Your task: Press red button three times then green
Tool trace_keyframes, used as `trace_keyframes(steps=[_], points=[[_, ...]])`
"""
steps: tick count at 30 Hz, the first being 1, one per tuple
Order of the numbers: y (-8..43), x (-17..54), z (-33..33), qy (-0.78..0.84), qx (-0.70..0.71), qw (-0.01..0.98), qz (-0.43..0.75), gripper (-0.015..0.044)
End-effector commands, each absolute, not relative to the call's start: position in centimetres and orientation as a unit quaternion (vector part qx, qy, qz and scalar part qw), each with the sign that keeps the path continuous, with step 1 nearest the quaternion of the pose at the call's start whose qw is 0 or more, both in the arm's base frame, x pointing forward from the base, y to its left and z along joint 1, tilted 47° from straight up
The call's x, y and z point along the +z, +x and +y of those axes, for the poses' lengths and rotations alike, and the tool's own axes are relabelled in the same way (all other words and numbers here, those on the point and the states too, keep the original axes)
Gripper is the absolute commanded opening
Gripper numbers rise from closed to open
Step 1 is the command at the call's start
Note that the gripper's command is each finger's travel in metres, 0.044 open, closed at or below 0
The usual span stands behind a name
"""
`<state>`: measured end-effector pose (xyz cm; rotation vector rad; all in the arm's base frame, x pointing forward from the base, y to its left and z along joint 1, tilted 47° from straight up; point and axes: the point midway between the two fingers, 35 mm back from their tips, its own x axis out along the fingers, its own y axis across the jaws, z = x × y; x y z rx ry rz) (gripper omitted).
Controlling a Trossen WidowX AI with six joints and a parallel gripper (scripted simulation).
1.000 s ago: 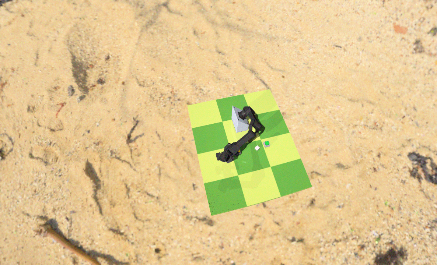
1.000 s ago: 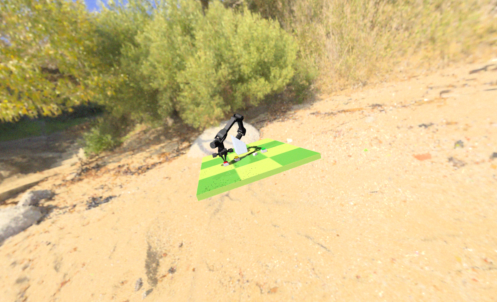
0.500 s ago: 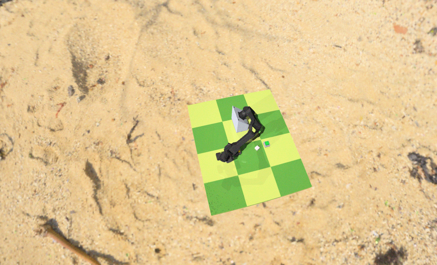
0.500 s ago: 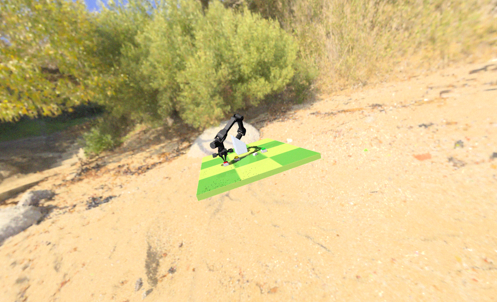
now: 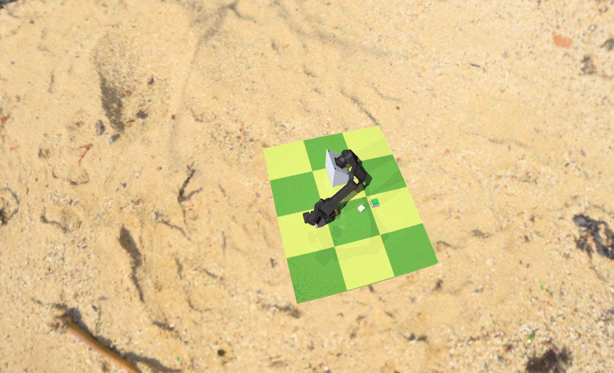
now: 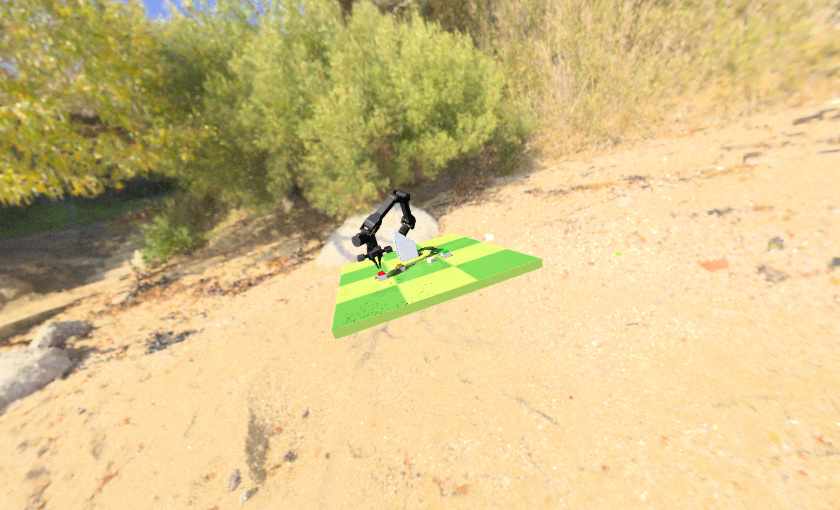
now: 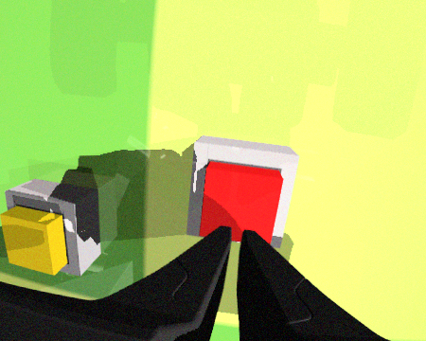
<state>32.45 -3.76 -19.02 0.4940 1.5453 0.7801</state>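
Note:
The red button [image 6: 381,274] [image 7: 243,199] has a square red cap in a white-grey housing on a light yellow square. My gripper [image 6: 378,267] [image 7: 235,240] is shut and empty, with only a thin gap between the fingertips. The tips are right over the near edge of the red cap; whether they touch it I cannot tell. The cap looks raised in its housing. In the top view the arm hides most of the red button. The green button [image 5: 375,201] [image 6: 445,252] stands far from the gripper, toward the right, with its cap up.
A yellow button [image 5: 336,212] [image 6: 400,266] [image 7: 32,242] stands close to the left of the red one in the wrist view. A small white block [image 5: 361,208] [image 6: 431,260] lies between the yellow and green buttons. A pale wedge-shaped block [image 5: 338,178] [image 6: 404,247] stands by the arm's base.

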Motion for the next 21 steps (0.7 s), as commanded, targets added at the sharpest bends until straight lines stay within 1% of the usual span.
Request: trace_keyframes(steps=[1, 21], points=[[32.8, -18.7, -4.0, 0.208, 0.339, 0.627, 0.670, 0.0020], [32.4, -20.9, -1.7, 0.209, 0.340, 0.626, 0.670, 0.0020]])
